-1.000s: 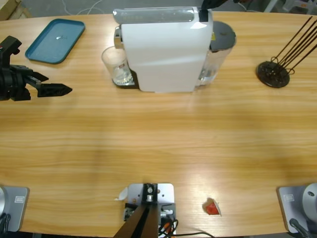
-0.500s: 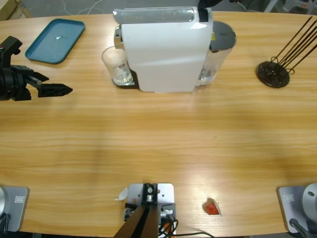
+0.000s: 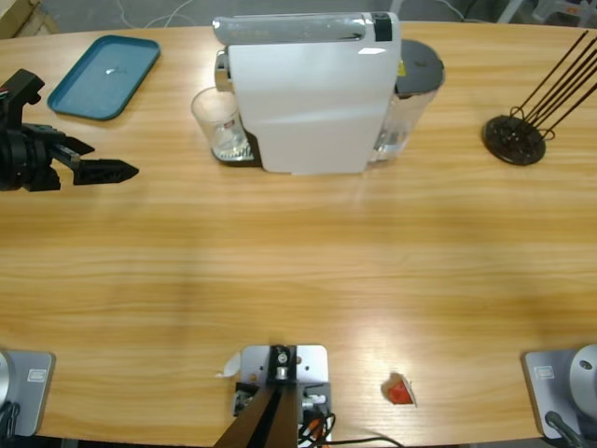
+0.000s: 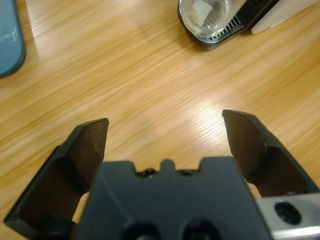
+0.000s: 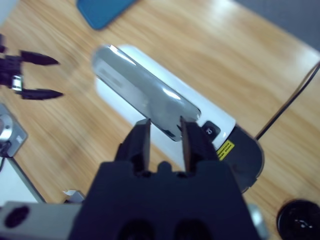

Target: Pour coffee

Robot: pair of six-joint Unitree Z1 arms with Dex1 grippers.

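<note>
A clear glass (image 3: 219, 123) stands on the drip tray at the left end of the white coffee machine (image 3: 308, 93). No coffee lies at the glass's bottom. My left gripper (image 3: 114, 159) hovers open at the table's left side, jaws pointing toward the glass and well short of it. In the left wrist view the glass (image 4: 205, 15) sits far ahead of the left gripper (image 4: 165, 120). My right gripper (image 5: 165, 121) hangs high above the coffee machine (image 5: 150, 100), its jaws drawn close with only a narrow slit between them, holding nothing. It is out of the high view.
A blue tray (image 3: 103, 75) lies at the back left. The machine's grey water tank (image 3: 415, 84) is at its right end. A black round stand with thin rods (image 3: 513, 140) sits at the back right. A small red foil scrap (image 3: 399, 390) lies near the front edge.
The black tip of the right gripper that showed at the top edge above the machine has left the high view. The left gripper has edged slightly to the right.
</note>
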